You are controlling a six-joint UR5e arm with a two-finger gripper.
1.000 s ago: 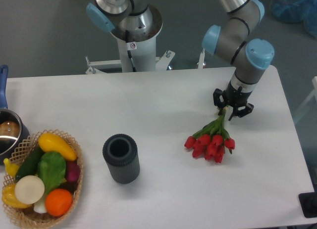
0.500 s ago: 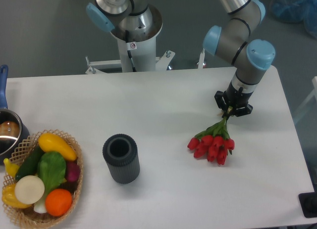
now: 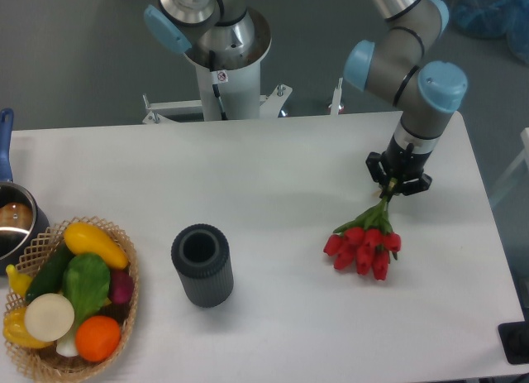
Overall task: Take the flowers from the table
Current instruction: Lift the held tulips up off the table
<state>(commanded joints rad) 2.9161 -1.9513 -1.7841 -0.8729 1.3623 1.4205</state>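
The flowers (image 3: pixel 364 246) are a bunch of red tulips with green stems, at the right of the white table (image 3: pixel 273 168). Their stem ends run up into my gripper (image 3: pixel 395 183), which is shut on them. The blooms hang down and to the left of the gripper. Whether the blooms still touch the table I cannot tell. The gripper's fingers are small and dark, pointing down under the blue-capped wrist.
A dark ribbed cylinder (image 3: pixel 202 265) stands open-topped at centre left. A wicker basket (image 3: pixel 124 317) of vegetables sits at the front left corner. A metal pot (image 3: pixel 15 224) with a blue handle is at the left edge. The arm's base (image 3: pixel 223 69) stands behind the table.
The gripper's fingers closed on the stems. Gripper and flowers have since shifted slightly right, the blooms swinging with them.
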